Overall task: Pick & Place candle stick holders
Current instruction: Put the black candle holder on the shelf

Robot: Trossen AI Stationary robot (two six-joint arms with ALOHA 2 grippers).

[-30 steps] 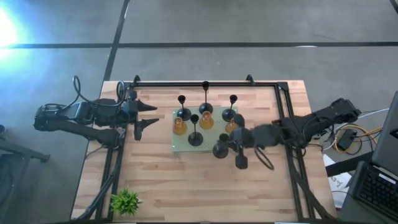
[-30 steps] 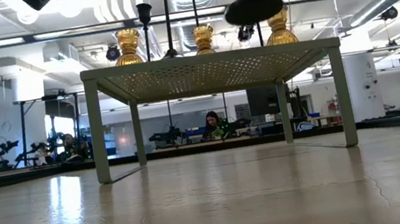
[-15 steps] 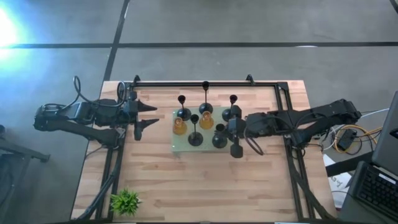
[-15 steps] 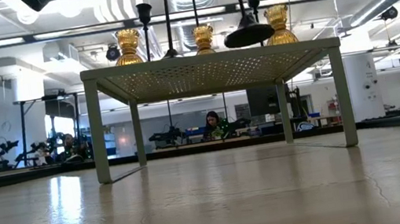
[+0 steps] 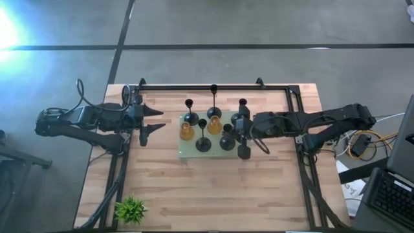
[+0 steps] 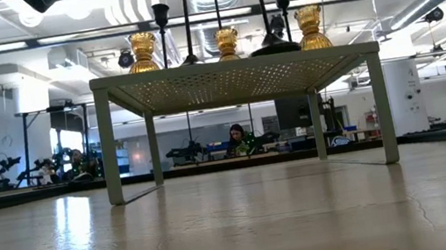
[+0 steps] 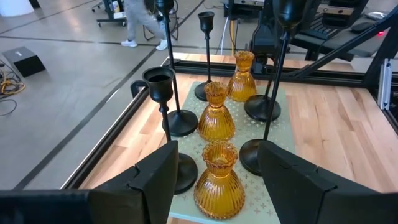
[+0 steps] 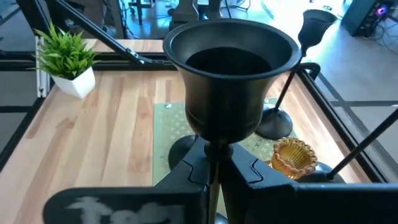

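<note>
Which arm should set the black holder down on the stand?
Right. Its gripper is shut on the black holder, with the base at the stand top in the low view. The left gripper waits open, off the stand's left side.

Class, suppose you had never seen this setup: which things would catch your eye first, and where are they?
First, the cluster of black and amber candle stick holders standing on the pale green stand at mid-table. Next, the right gripper, shut on a tall black holder at the stand's right side. The left gripper waits open, left of the stand.

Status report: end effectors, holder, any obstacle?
Right end effector shut on black holder, base at stand. Left end effector open, waiting. Amber holders crowd close.
</note>
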